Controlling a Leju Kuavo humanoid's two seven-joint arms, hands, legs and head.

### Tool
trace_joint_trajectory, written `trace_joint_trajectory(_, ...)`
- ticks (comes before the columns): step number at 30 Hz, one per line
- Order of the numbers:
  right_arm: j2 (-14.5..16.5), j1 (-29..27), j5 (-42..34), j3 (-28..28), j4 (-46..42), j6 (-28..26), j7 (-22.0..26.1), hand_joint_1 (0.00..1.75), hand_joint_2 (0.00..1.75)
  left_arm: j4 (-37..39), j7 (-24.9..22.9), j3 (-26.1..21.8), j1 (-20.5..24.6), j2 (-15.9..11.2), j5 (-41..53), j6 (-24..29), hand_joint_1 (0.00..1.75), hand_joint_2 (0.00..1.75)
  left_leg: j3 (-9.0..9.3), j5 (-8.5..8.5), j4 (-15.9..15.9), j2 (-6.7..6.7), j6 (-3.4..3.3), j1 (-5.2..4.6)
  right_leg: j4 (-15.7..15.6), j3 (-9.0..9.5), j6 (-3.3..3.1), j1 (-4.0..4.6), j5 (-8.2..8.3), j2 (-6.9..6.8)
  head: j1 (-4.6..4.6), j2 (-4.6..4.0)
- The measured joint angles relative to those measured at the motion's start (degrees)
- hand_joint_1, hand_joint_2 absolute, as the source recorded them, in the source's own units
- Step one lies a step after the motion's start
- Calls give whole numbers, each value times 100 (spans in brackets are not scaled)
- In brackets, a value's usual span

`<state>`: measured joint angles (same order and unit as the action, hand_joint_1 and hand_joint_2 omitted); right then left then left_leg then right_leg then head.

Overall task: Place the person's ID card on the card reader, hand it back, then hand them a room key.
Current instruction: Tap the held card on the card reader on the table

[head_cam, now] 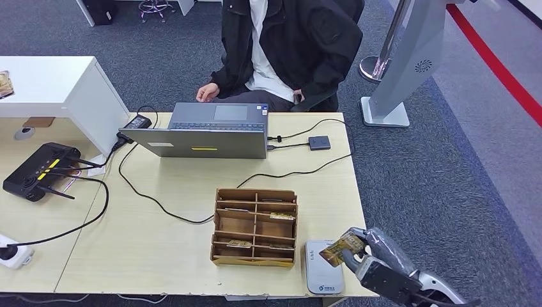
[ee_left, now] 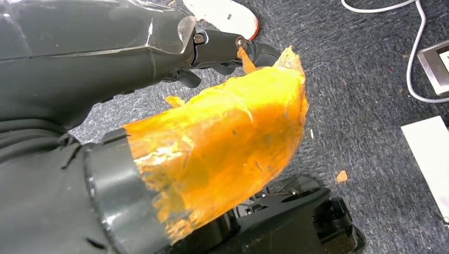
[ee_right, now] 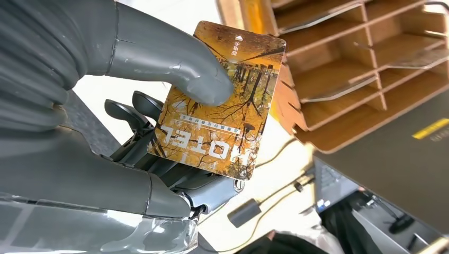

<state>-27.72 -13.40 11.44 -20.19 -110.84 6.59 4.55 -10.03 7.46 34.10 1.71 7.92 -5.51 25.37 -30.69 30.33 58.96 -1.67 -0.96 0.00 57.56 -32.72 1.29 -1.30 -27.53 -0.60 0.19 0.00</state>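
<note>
My right hand pinches a room key card with an autumn-tree print, just above the near right corner of the table. Up close, the thumb presses the card, printed HOTEL, against the dark fingers. Below and to the left of it lies the white card reader, with nothing on it. The wooden card rack stands beside the reader with several cards in its slots. A person in a dark jacket sits across the table. My left hand, its thumb wrapped in orange tape, hangs over the carpet holding nothing.
A grey laptop stands at the far side, facing the person, with cables running to a small dark box and across the table. A black router sits at left. A grey stand rises at the far right.
</note>
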Motion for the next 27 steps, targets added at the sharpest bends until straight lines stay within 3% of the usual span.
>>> trace_joint_trajectory(27,-37,337,88,-686,615,-182,-317,175,175,0,-18,0,0,19,55,16,0,0,-1,0,-1,0,0,0,0,0,0,0,0,0,1,0)
